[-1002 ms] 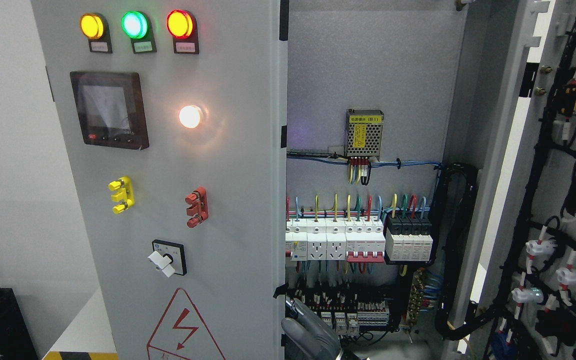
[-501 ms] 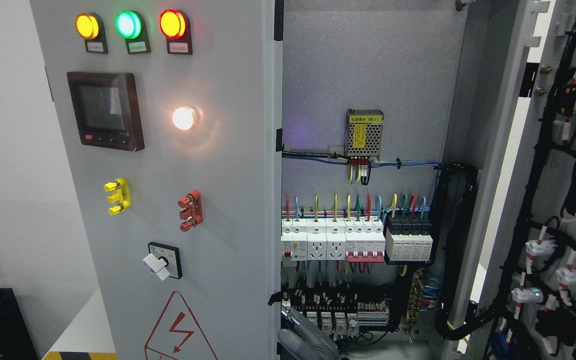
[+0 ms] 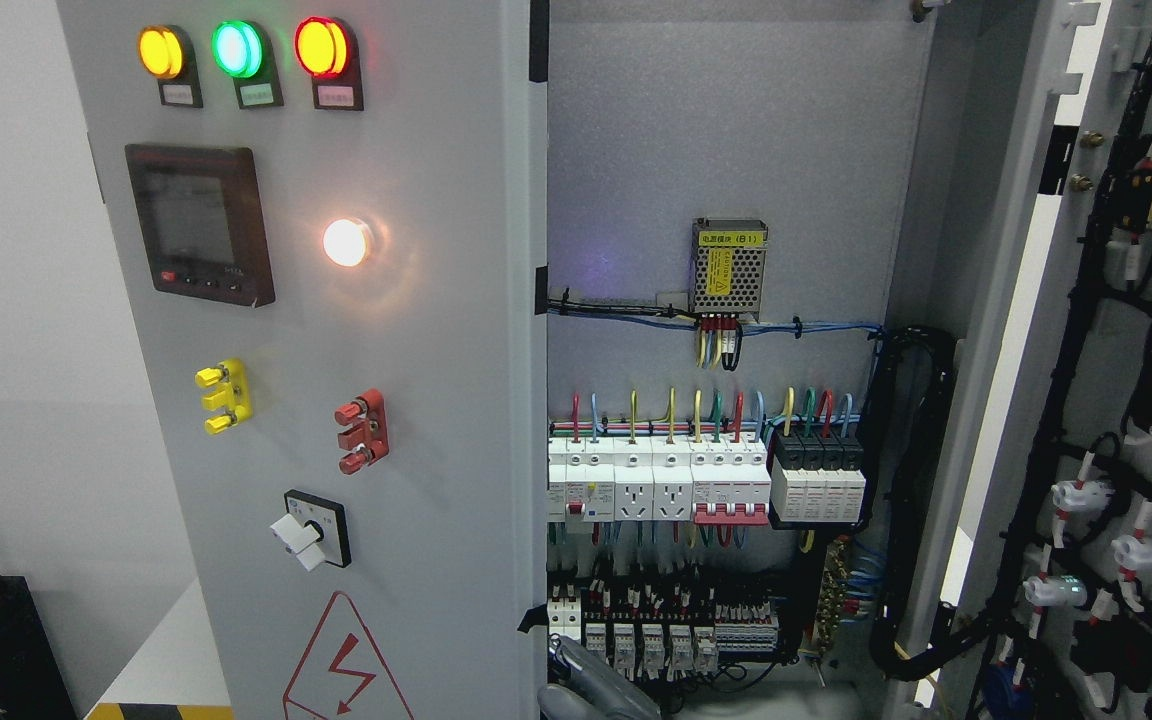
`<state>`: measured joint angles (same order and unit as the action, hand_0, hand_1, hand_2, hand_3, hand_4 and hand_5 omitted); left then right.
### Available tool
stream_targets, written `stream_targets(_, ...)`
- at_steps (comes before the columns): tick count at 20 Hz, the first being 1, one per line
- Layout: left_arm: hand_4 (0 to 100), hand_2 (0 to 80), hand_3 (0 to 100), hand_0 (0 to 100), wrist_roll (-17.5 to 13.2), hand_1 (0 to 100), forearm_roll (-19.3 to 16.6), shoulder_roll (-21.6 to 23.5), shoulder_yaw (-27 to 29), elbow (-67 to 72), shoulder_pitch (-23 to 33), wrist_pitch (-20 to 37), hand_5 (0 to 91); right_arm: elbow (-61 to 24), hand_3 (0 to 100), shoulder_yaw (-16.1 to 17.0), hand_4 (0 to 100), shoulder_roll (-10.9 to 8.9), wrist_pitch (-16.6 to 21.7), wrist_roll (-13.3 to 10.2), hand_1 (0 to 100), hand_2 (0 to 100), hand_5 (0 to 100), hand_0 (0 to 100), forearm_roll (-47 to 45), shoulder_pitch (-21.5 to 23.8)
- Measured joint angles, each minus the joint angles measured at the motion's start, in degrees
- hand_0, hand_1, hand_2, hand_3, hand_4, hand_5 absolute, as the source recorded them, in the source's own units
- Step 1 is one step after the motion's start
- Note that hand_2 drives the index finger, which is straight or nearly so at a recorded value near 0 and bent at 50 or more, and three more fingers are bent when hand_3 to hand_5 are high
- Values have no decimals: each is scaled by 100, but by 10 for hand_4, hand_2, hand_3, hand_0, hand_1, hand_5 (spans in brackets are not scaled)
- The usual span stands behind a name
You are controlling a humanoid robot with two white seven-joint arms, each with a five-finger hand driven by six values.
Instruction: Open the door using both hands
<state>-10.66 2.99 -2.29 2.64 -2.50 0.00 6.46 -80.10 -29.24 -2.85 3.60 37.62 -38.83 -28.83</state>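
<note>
Peeking in at the bottom edge of the frame, just right of the left door's edge, you see grey fingers (image 3: 591, 690) of a hand (image 3: 596, 700). So little of it shows that you cannot tell whether those fingers are loose, curled or holding anything, nor from which side its arm comes in. The fingers lie right beside the lower inner edge of the left door (image 3: 416, 400); whether they touch it you cannot tell.

That door fills the left half of the frame and stands swung partly open. On its face you find three round lamps (image 3: 234, 48) at the upper left, yellow, green and red, a dark screen (image 3: 198, 224) below them, a glowing white lamp (image 3: 346, 242), a yellow terminal block (image 3: 221, 396), a red terminal block (image 3: 361, 446), a white knob switch (image 3: 308, 532) and a red lightning warning triangle (image 3: 346, 665) at the bottom.

Past the door edge, the cabinet interior (image 3: 716, 130) is exposed in the middle of the frame: a small meshed box (image 3: 728, 266), a row of white breakers (image 3: 656, 485) with coloured wires, and black relays (image 3: 666, 620) lower down. At the right of the frame, the right door (image 3: 1126, 400) stands wide open, its inside strung with black cable bundles.
</note>
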Motion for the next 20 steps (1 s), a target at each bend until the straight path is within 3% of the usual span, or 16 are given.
stream_targets(12,0,0,0,120,0,389,0,0,0,0,0,-2,0,-333,0,-187,0,-92,-490,14,389,0,0,120,-325,18)
stream_targets(20,0,0,0,120,0,389,0,0,0,0,0,-26,0,-496,0,-270,0,-119,-664,142,389,0,0,120,-510,-8)
